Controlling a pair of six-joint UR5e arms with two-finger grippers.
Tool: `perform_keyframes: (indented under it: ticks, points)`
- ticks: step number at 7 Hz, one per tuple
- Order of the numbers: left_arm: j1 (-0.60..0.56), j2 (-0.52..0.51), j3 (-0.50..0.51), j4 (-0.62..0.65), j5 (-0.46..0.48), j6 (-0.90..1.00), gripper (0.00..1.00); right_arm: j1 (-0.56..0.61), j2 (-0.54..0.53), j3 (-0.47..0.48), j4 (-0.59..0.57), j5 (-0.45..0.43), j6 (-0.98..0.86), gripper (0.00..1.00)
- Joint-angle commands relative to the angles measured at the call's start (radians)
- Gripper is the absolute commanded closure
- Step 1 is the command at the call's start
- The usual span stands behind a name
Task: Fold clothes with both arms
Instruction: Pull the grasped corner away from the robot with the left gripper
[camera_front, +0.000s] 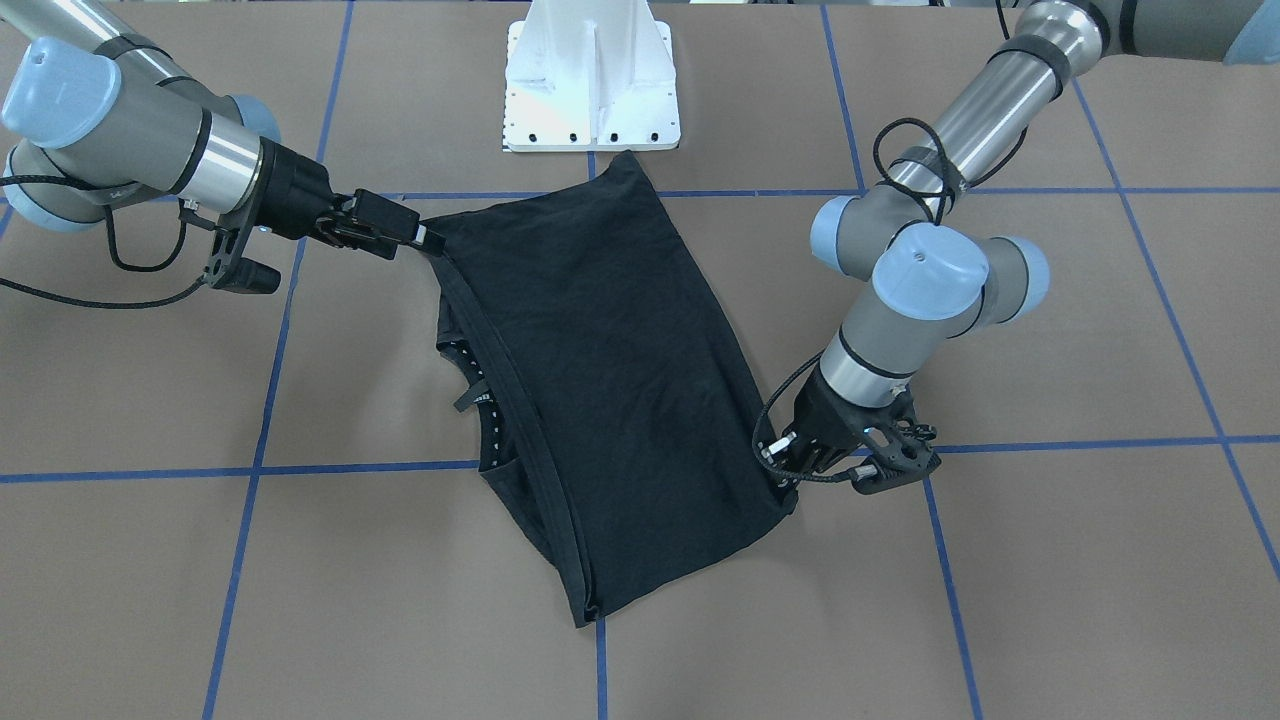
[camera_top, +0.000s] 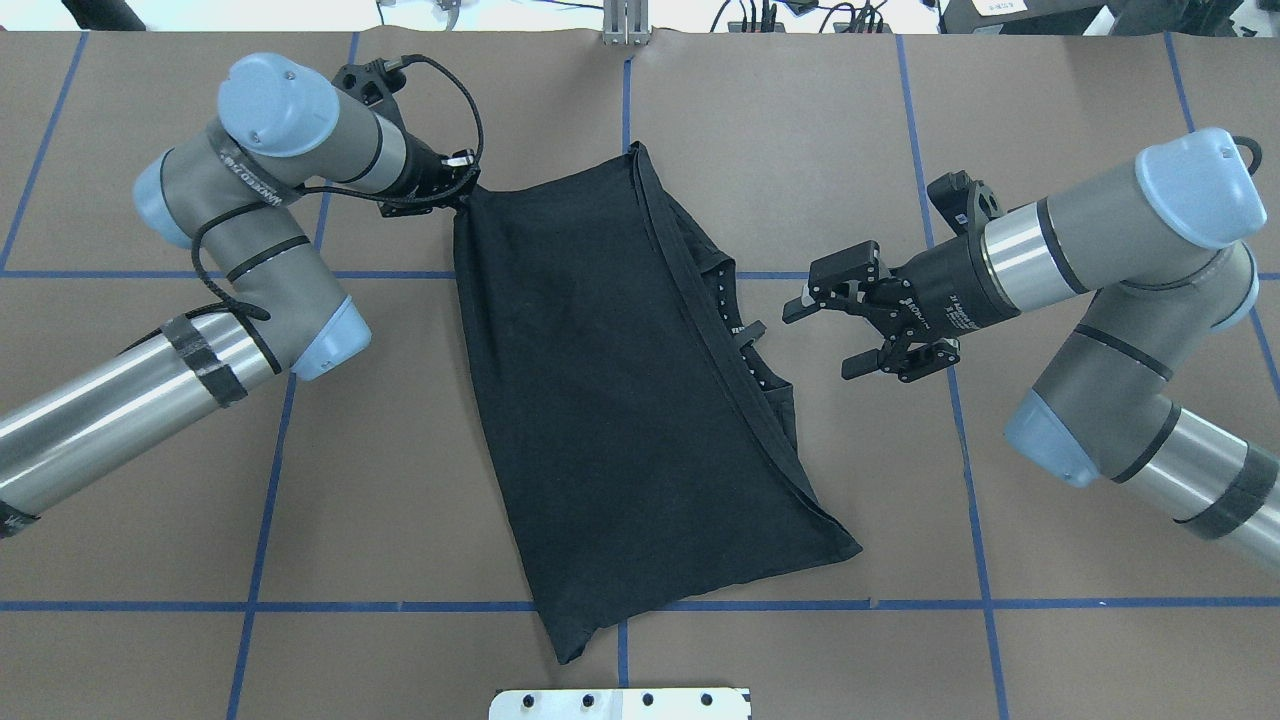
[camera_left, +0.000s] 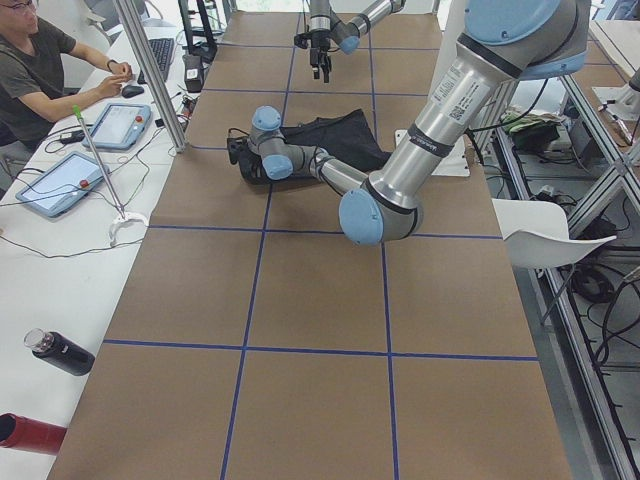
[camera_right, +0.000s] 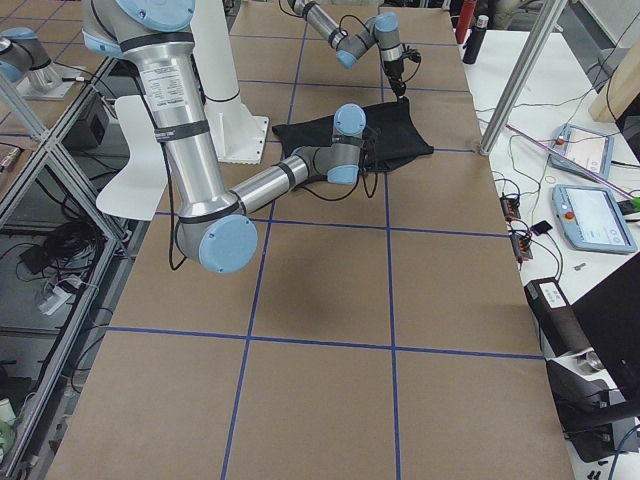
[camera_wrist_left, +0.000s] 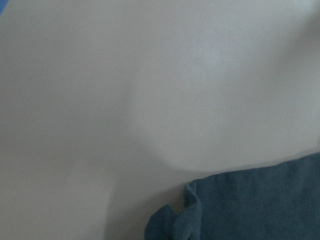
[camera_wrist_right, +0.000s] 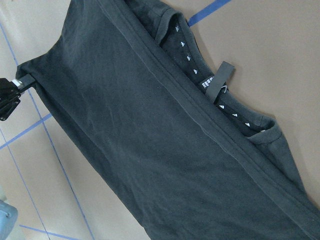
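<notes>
The brown worktop (camera_top: 400, 480), marked into squares by blue tape lines (camera_top: 300, 606), carries one black T-shirt (camera_top: 600, 400). It lies folded and slanted at the middle, in front of the white pedestal (camera_front: 592, 90), plain side up, with its collar (camera_top: 745, 340) showing at the right edge. Two arms reach in. The left arm (camera_top: 250, 240) bends over the far corner, where the left pincer (camera_top: 458, 190) is closed tight on the fabric. In the left side view this arm hides part of the shirt. The right arm (camera_top: 1100, 260) holds the right pincer (camera_top: 822, 340) spread wide and empty, just beside the collar. On a side desk, one person (camera_left: 40, 70) sits by two tablets (camera_left: 120, 125), with two bottles (camera_left: 60, 352) nearer.
</notes>
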Motion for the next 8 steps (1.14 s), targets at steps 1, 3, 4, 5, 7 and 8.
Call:
perform_keyframes:
  ticks: [1, 3, 4, 5, 7, 8]
  points:
    - [0.001, -0.094, 0.172, -0.145, 0.103, -0.002, 1.0, 0.001, -0.009, 0.002, 0.001, -0.009, 0.0, 0.0]
    - [0.001, -0.117, 0.209, -0.173, 0.154, -0.002, 1.0, 0.003, -0.01, 0.002, 0.001, -0.011, 0.0, 0.0]
    - [0.003, -0.136, 0.238, -0.203, 0.174, -0.002, 1.0, 0.003, -0.01, 0.002, 0.001, -0.043, -0.003, 0.0]
    - [0.003, -0.137, 0.242, -0.213, 0.175, -0.002, 1.0, 0.0, -0.013, 0.001, 0.001, -0.079, -0.003, 0.0]
    - [0.003, -0.13, 0.246, -0.213, 0.178, 0.004, 0.02, -0.002, -0.01, 0.001, -0.001, -0.083, -0.002, 0.0]
    - [0.005, -0.127, 0.243, -0.213, 0.184, 0.018, 0.0, -0.004, -0.01, -0.001, -0.001, -0.1, -0.003, 0.0]
